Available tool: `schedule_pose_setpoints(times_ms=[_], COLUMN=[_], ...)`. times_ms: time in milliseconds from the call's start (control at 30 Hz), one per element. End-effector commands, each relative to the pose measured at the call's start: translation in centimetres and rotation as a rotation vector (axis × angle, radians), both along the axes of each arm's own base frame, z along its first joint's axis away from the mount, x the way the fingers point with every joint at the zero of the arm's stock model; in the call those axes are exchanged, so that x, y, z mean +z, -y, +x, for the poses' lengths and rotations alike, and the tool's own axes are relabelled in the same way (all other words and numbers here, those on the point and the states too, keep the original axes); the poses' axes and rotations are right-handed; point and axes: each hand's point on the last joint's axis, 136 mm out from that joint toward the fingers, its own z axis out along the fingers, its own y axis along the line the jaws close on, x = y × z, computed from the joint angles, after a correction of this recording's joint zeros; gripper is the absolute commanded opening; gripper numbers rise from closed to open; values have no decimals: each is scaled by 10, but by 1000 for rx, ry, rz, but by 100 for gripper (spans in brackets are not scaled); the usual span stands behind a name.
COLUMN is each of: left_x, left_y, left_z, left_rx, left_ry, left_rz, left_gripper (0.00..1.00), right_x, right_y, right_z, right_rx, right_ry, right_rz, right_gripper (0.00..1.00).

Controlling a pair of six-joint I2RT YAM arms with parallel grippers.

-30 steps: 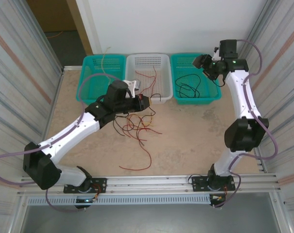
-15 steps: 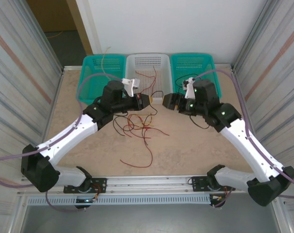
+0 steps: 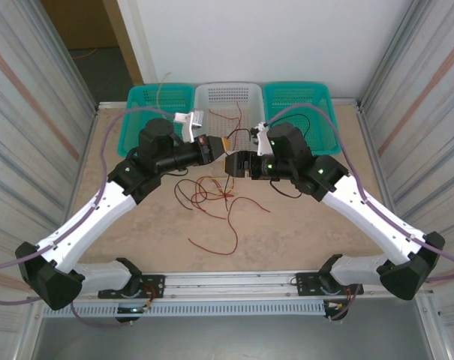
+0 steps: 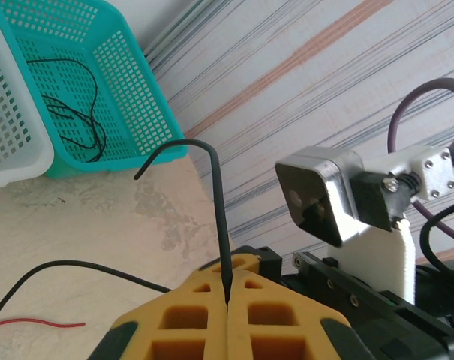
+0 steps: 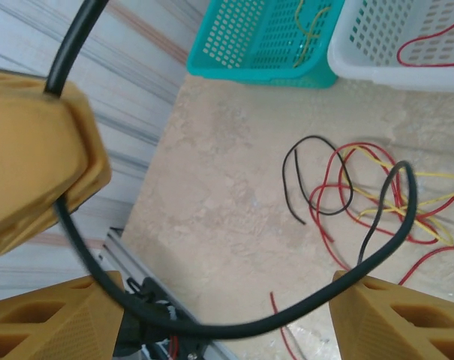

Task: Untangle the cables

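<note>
A tangle of red, black and pale yellow cables [image 3: 210,191] lies on the table in the middle. My left gripper [image 3: 224,142] hovers above it, shut on a black cable [image 4: 220,225] whose free end curls up and over to the right. My right gripper [image 3: 233,164] faces it closely and stands open. In the right wrist view that black cable [image 5: 234,327] sags across the gap between the right gripper [image 5: 227,322] fingers, without being pinched. The left fingers [image 5: 31,165] show at the upper left there. The tangle [image 5: 362,187] lies below.
Three baskets line the far edge: a teal basket [image 3: 148,112] with a yellowish wire, a white basket [image 3: 227,97] with red wire, and a teal basket [image 3: 317,101] with black wires. A loose red cable [image 3: 220,244] trails toward the near rail. Corrugated walls stand on both sides.
The right arm swung from over the right teal basket to the middle, meeting the left gripper. The left gripper drew slightly left and up, still shut on the black cable.
</note>
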Motion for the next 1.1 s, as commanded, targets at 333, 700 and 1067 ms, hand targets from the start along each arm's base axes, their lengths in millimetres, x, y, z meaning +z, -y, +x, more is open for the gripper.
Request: schedule_pose_setpoints(times_ms=[333, 700, 1067], left_x=[5, 0, 3], left_y=[-19, -12, -9], left_z=[0, -8, -10], left_rx=[3, -64, -90], left_ry=[-40, -80, -69], left_rz=[29, 39, 37], left_gripper=[0, 0, 0], right_x=[13, 19, 18], right_y=[21, -3, -21], right_z=[4, 9, -5], right_rx=[-46, 14, 124], right_ry=[129, 157, 147], right_rz=[-156, -152, -110], right_gripper=[75, 62, 69])
